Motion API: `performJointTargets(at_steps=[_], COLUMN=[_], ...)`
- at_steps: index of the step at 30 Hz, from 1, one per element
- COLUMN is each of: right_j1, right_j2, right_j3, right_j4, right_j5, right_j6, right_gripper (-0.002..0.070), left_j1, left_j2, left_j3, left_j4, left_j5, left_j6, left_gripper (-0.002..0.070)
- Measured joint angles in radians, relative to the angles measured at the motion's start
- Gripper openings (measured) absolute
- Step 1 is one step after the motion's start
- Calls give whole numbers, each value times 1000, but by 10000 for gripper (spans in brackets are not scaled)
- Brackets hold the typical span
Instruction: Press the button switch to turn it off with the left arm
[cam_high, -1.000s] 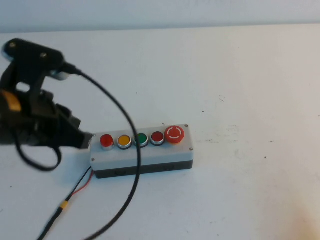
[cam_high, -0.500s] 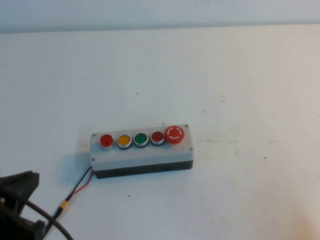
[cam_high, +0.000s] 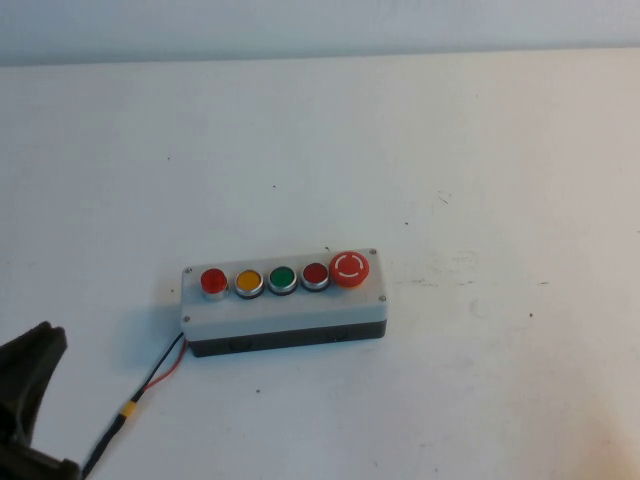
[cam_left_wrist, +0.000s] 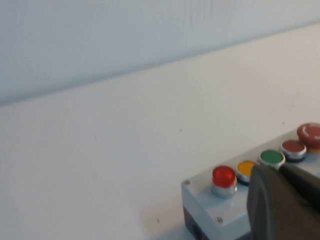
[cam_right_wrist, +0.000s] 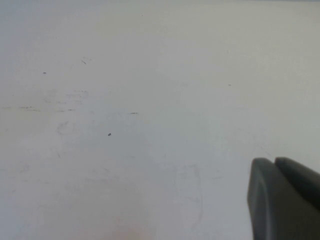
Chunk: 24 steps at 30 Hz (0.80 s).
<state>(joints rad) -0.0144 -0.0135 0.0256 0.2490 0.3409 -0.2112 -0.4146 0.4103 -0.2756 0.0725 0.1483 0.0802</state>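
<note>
The button switch (cam_high: 213, 281) is small, round, bright red and silver-ringed, at the left end of the grey box (cam_high: 290, 312). It also shows in the left wrist view (cam_left_wrist: 223, 177), standing raised on the box (cam_left_wrist: 200, 197). Only a black part of my left arm (cam_high: 30, 395) shows, at the bottom-left corner of the high view, well clear of the box. My left gripper (cam_left_wrist: 279, 169) is shut and empty, off the switch and nearer the camera than the row of buttons. My right gripper (cam_right_wrist: 275, 161) is shut and empty over bare table; it is out of the high view.
On the box, after the switch, come a yellow button (cam_high: 248, 281), a green button (cam_high: 283, 278), a darker red button (cam_high: 315, 274) and a large red mushroom button (cam_high: 350, 268). Red and black wires (cam_high: 160, 372) with a yellow tag (cam_high: 128, 408) run from the box toward the front left.
My left arm has drawn back from beside the box's left end to the bottom-left corner of the high view. Its looping cable has left the view. The box has not moved.
</note>
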Motion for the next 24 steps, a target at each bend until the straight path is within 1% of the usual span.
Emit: performJointTargets(at_steps=[3, 6, 8, 10, 13, 20, 22, 24], right_j1=[0, 0, 0, 0, 0, 0, 0, 0], right_j2=[0, 0, 0, 0, 0, 0, 0, 0], right_j3=[0, 0, 0, 0, 0, 0, 0, 0], right_j4=[0, 0, 0, 0, 0, 1, 1, 1], right_j5=[0, 0, 0, 0, 0, 0, 0, 0], right_j6=[0, 0, 0, 0, 0, 0, 0, 0], right_gripper=[-16, -16, -16, -16, -16, -16, -16, -16], left_j1=[36, 110, 170, 217, 259, 263, 263, 263], left_j2=[-114, -231, -293, -339, -396, -419, -419, -419], left_j3=[108, 202, 256, 289, 298, 302, 302, 302], left_j4=[-43, -79, -85, -88, -92, -94, -94, -94], left_j5=[-138, -276, -328, -335, -247, 116, 193, 233], left_j6=[66, 101, 103, 89, 74, 47, 42, 38], left_gripper=[-2, -2, -2, -2, -2, -2, -2, -2])
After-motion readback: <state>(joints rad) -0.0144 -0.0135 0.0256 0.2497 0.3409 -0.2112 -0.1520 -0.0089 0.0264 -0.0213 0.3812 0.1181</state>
